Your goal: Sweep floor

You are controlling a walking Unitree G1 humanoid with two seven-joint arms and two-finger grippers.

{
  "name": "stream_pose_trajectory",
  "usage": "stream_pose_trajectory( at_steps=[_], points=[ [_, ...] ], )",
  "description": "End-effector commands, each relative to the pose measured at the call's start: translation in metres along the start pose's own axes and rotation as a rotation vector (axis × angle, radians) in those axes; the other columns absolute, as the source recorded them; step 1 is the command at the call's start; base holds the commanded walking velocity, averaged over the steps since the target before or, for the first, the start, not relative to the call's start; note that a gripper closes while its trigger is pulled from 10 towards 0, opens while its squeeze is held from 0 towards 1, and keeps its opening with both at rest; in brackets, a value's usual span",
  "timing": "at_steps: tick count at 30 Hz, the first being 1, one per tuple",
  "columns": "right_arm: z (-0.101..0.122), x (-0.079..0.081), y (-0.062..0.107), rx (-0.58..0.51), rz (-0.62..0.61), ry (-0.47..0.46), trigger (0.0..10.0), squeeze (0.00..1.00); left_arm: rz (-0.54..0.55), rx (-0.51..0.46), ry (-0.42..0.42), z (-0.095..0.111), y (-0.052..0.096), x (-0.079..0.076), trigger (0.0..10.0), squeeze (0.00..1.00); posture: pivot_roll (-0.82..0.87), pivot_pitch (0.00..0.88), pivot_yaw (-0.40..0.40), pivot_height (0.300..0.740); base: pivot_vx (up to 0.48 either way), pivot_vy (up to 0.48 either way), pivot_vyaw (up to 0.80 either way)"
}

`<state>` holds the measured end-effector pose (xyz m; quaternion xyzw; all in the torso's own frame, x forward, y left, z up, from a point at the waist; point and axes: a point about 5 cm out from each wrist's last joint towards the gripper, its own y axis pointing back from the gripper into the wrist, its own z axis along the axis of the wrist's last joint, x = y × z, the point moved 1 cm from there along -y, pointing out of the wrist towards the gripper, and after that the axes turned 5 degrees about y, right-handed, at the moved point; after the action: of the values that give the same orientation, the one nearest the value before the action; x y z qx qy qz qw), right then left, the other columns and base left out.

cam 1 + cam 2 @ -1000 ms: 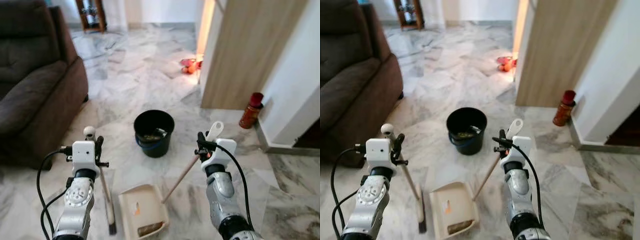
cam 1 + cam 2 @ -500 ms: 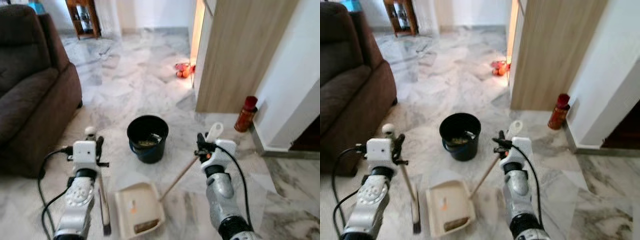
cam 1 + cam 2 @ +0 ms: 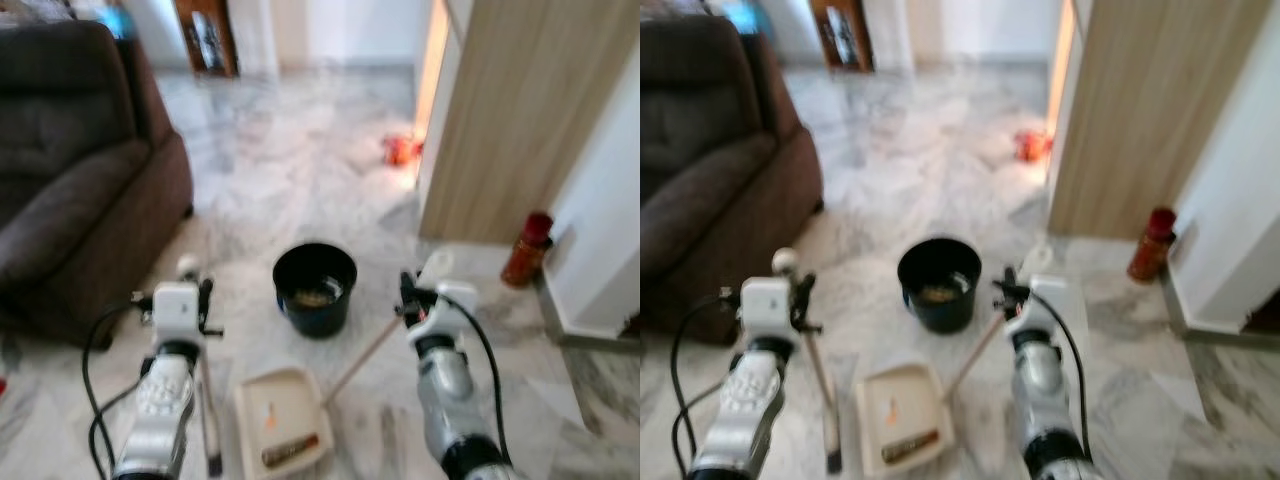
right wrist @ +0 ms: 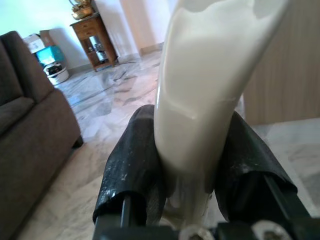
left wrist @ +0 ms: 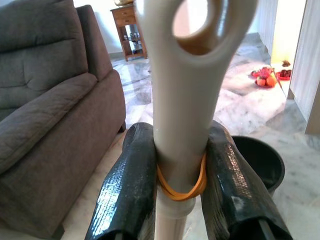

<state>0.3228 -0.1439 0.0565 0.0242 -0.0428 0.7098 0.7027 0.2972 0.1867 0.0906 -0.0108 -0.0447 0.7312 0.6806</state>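
Observation:
My left gripper (image 3: 204,301) is shut on the pale handle of a broom (image 5: 186,105), just under its looped top and above an orange rubber band. The broom's dark head (image 3: 212,460) rests on the marble floor by my left side. My right gripper (image 3: 404,295) is shut on the cream top of a dustpan handle (image 4: 202,100). That wooden handle (image 3: 358,352) slants down to the beige dustpan (image 3: 275,420), which lies on the floor between my arms. Some brown debris (image 3: 290,450) sits at the pan's near end. A black bucket (image 3: 315,288) with scraps inside stands just beyond the pan.
A brown sofa (image 3: 70,190) fills the left side. A wooden panel (image 3: 510,110) and a white wall stand to the right, with a red bottle (image 3: 527,248) at the base. Orange fruit (image 3: 400,150) lies on the floor farther back. Open marble floor stretches ahead.
The whole picture has shifted and blurred, so the camera has moved. Both grippers keep the same hold on the broom and the dustpan handle.

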Motion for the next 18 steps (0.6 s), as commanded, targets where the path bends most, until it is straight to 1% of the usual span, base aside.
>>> stream_pose_trajectory(
  at_steps=[1,10,18],
  points=[
    [0.0140,0.0113,-0.0086,-0.057,0.032,-0.003,10.0,0.00,0.012,-0.042,-0.010,0.0094,-0.0024,0.0067,10.0,0.00,0.16,0.028,0.025,0.740,0.281,0.000,0.00],
    [0.0144,0.0127,-0.0088,-0.059,0.038,-0.003,10.0,0.00,0.011,-0.043,-0.011,0.0093,-0.0026,0.0064,10.0,0.00,0.16,0.024,0.024,0.740,0.280,0.000,0.50],
    [0.0144,0.0122,-0.0089,-0.059,0.037,-0.008,10.0,0.00,0.008,-0.043,-0.009,0.0093,-0.0025,0.0054,10.0,0.00,0.16,0.022,0.023,0.740,0.285,0.000,0.00]
  ],
)
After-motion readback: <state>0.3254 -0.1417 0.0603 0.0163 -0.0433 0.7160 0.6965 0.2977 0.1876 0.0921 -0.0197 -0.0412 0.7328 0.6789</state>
